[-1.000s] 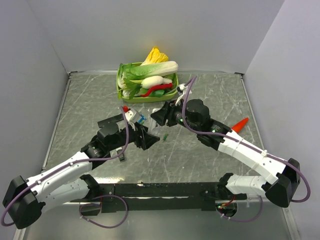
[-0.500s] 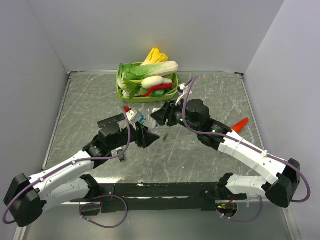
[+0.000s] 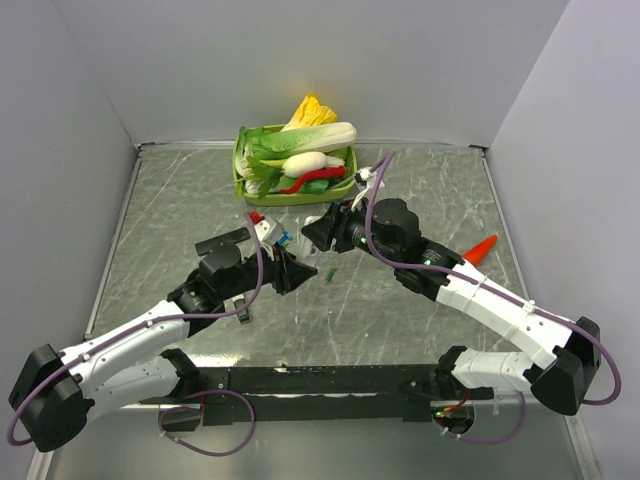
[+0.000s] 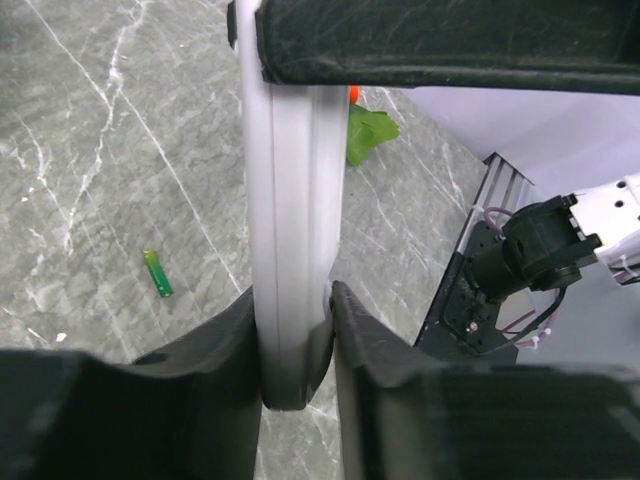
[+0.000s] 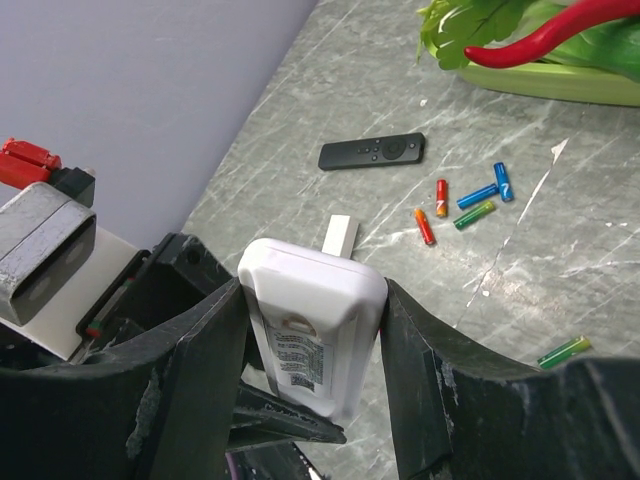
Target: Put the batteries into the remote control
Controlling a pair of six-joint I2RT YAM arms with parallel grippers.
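My right gripper is shut on the sides of a white remote control, holding it above the table with its labelled back toward the camera. The left gripper has both fingers pressed on the remote's lower end, seen edge-on. Several batteries in red, blue and green lie together on the marble table beyond the remote. A single green battery lies apart, also seen as a battery left of my left fingers and a battery between the two arms.
A black remote lies past the batteries, and a small white strip lies just behind the held remote. A green basket of vegetables stands at the back. An orange carrot-like toy lies at the right.
The left gripper's jaws have closed in onto the end of the white remote. The right gripper has kept its hold and both arms have barely moved.
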